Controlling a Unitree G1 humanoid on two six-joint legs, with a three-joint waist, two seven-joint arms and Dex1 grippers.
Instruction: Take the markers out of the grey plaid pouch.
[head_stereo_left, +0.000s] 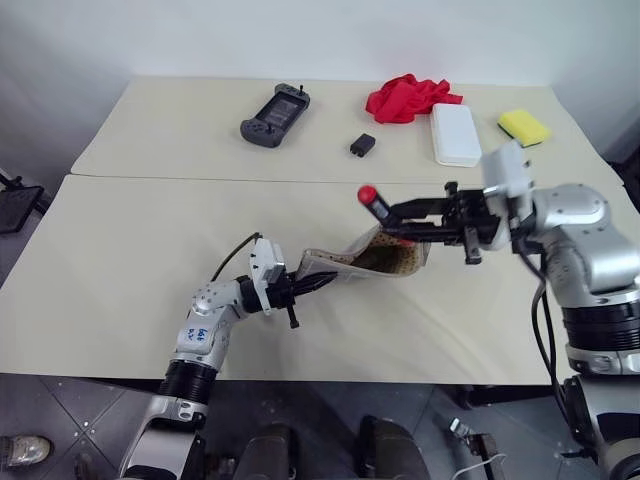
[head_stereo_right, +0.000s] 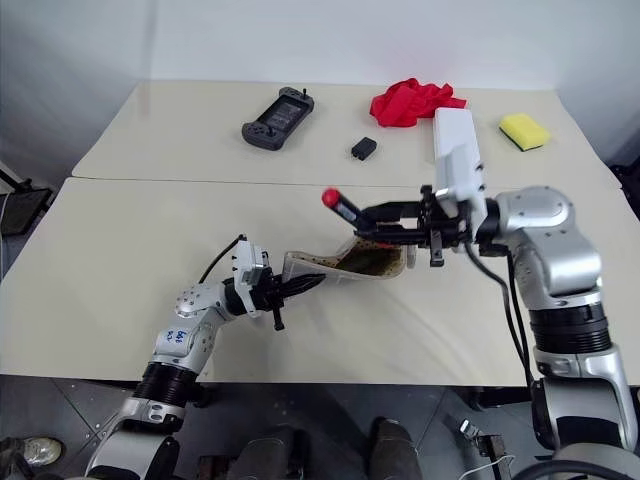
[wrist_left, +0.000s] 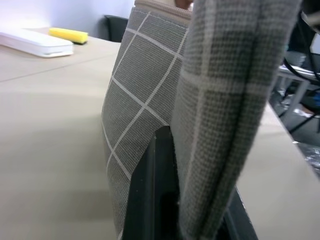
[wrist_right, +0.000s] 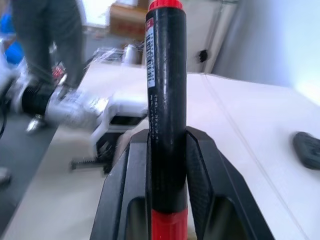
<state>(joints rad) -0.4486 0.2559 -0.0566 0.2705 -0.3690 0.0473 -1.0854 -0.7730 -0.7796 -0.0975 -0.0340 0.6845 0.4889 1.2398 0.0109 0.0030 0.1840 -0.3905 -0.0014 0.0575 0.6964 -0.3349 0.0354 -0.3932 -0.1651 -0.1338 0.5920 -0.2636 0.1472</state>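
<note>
The left gripper (head_stereo_left: 318, 285) has its fingers (wrist_left: 152, 200) clamped on one end of the pouch (head_stereo_left: 385, 258), so the grey checked fabric is pinched between them. The pouch lies on the front part of the desk (head_stereo_left: 120, 280), and its far end is lifted up, with the opening showing a brown inside.

The right gripper (head_stereo_left: 400, 212) is above the open end of the pouch and points across to the robot's left. Its fingers (wrist_right: 200, 175) are closed on a marker (head_stereo_left: 376, 206). This marker is black with a red cap and a red band at the other end, not green. It sticks out past the fingertips, with the red cap away from the pouch, and it is fully outside the pouch, in the air just over it. I cannot tell if other markers are inside.

On the back part of the desk there are other things, well apart from the pouch: a dark game controller (head_stereo_left: 274, 115), a small black block (head_stereo_left: 363, 145), a red cloth (head_stereo_left: 408, 97), a white flat box (head_stereo_left: 455, 133) and a yellow sponge (head_stereo_left: 524, 126). The cloth is just beside the box, and the sponge is near the box on its other side.
</note>
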